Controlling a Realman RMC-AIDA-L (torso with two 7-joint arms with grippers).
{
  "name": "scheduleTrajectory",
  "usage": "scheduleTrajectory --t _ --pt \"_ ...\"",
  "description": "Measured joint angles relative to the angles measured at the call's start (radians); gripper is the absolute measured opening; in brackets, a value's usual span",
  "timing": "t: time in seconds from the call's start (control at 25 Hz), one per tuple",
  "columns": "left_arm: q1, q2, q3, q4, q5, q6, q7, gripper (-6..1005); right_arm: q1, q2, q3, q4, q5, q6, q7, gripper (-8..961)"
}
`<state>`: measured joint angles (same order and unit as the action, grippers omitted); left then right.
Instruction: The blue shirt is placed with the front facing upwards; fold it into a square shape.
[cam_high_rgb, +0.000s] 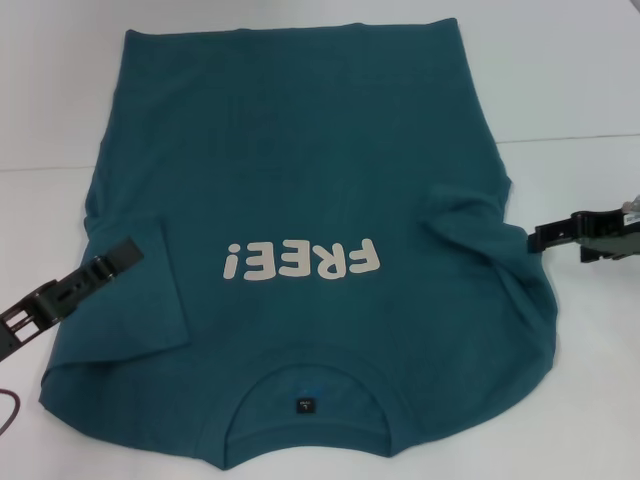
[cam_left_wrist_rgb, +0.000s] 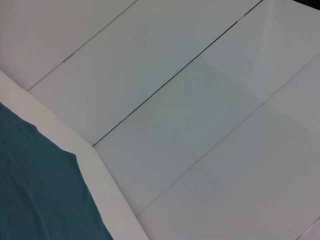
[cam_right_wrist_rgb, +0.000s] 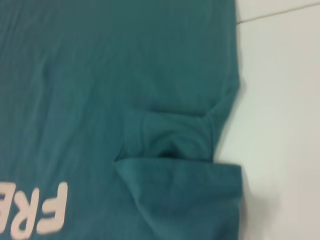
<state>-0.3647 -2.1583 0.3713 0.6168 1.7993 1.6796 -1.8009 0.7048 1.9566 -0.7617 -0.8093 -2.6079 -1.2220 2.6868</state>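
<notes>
Left hand (cam_high_rgb: 128, 250) is above one side of the blue shirt (cam_high_rgb: 300, 180), right hand (cam_high_rgb: 538, 238) at the other side.
Going left to right: the left hand is over the shirt's left sleeve edge, and I cannot tell if its fingers are open or shut. The blue shirt lies flat on the white tabletop (cam_high_rgb: 580, 90), front up, with white "FREE!" letters (cam_high_rgb: 299, 262) and the collar (cam_high_rgb: 305, 405) near the robot. The right hand touches the bunched right sleeve (cam_right_wrist_rgb: 175, 140); I cannot tell if it grips.
</notes>
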Motion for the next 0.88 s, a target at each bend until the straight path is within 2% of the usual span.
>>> scheduleTrajectory --t 0.32,0.88 --pt "0.007 0.0 0.0 0.0 0.0 0.002 0.0 797 0.011 0.008 0.002 0.133 0.09 0.16 0.0 882" --pt "0.008 -0.001 0.0 0.0 0.0 0.002 0.006 797 0.026 0.019 -0.005 0.213 0.145 0.287 -0.006 860"
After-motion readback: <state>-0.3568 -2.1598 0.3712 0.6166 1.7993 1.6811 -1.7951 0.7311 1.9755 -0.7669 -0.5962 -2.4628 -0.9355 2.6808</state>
